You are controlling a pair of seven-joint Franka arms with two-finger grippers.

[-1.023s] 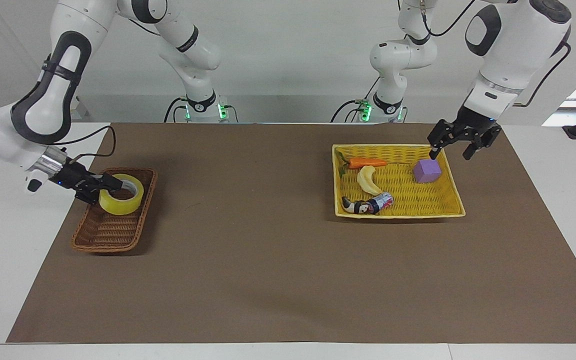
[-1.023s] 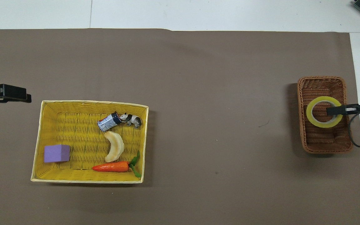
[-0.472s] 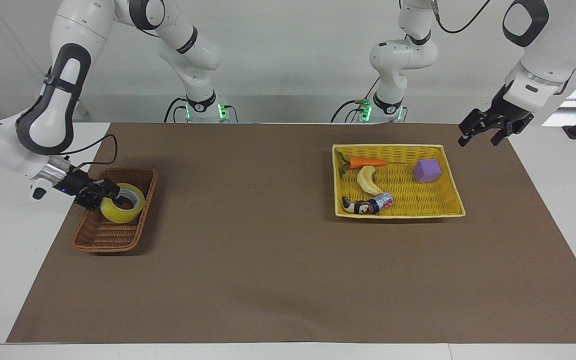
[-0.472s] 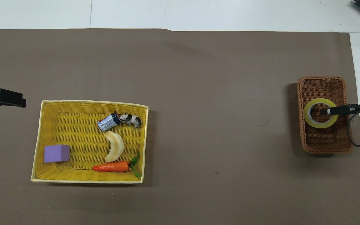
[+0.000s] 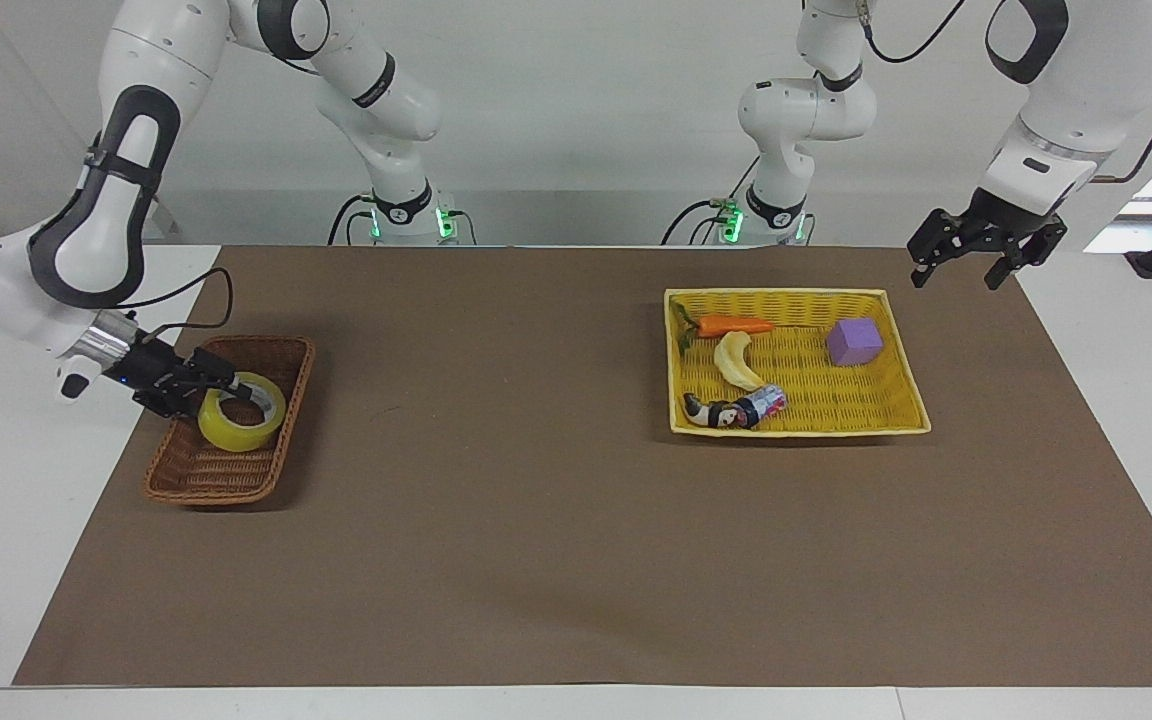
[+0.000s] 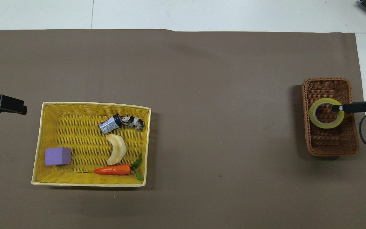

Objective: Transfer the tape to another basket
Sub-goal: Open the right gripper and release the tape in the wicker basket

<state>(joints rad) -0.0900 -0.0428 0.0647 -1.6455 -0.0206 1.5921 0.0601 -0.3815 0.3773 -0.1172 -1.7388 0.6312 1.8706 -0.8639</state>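
- Nearest the robots in the yellow tray (image 5: 796, 430) lay a carrot (image 5: 736, 325). Then came a banana (image 5: 736, 362) and a purple block (image 5: 854, 342). Farthest were a small can (image 5: 764, 403) and a toy animal (image 5: 711, 412), which touched each other.
- The can had a blue, white and red label, but we could read no writing on it.
- The left gripper (image 5: 954, 280) hung with its fingers spread, holding nothing, over the brown mat (image 5: 536, 500) just off the tray's end.
- A second earlier it had been in almost the same place.
- The tape (image 5: 241, 428) sat inside the basket (image 5: 216, 492) at the right arm's end of the table.
- The right gripper (image 5: 226, 392) was at the tape's rim. We could not tell whether it pinched the roll or had let go.
- A second earlier the tape had been held higher, above the basket's rim; now it was down in the basket.
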